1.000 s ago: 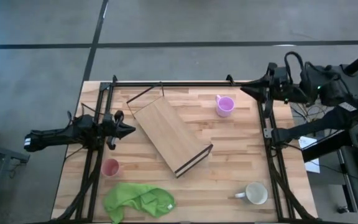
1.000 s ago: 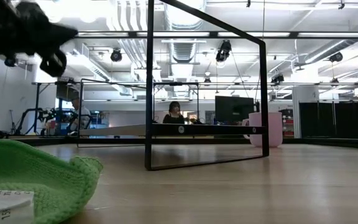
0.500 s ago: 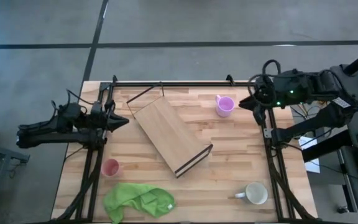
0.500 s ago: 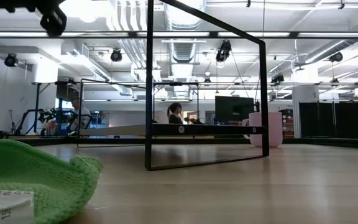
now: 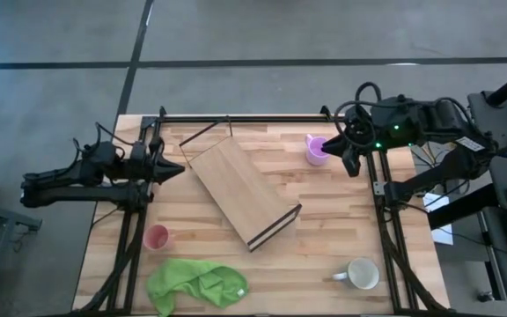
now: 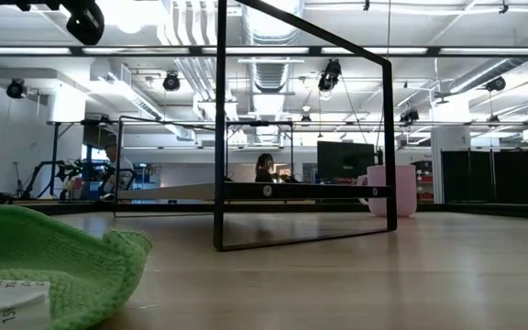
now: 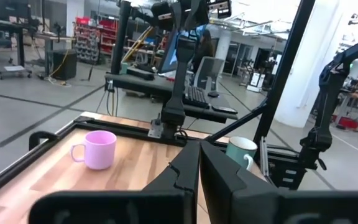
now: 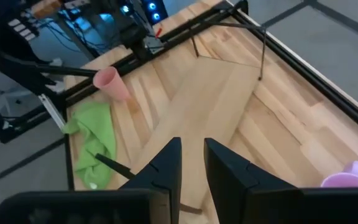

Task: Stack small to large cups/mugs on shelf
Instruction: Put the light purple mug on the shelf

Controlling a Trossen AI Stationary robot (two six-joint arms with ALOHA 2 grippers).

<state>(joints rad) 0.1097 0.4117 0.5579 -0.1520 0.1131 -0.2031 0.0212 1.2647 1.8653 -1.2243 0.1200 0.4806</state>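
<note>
The light purple cup (image 5: 318,150) stands upright at the table's far right; it also shows in the low view (image 6: 390,190), the left wrist view (image 7: 98,149) and the right wrist view (image 8: 347,177). The pink-red cup (image 5: 157,237) stands near left. The teal mug (image 5: 362,274) stands near right, its handle pointing left. The shelf board (image 5: 243,194) lies flat and slantwise mid-table. My right gripper (image 5: 339,151) hovers just right of the purple cup, slightly open (image 8: 192,144) and empty. My left gripper (image 5: 178,167) is shut (image 7: 199,144) and empty above the table's left side.
A green cloth (image 5: 196,283) lies at the near edge, left of centre, close to the low camera (image 6: 44,261). A black metal frame (image 5: 236,118) runs along the far, left and right sides of the table. People sit in the room beyond (image 6: 264,168).
My right gripper has swung from near the table's far edge toward the left and the near edge, ending beside the purple cup. My left gripper has risen and gone a little toward the far edge. The cups, mug and shelf have kept still.
</note>
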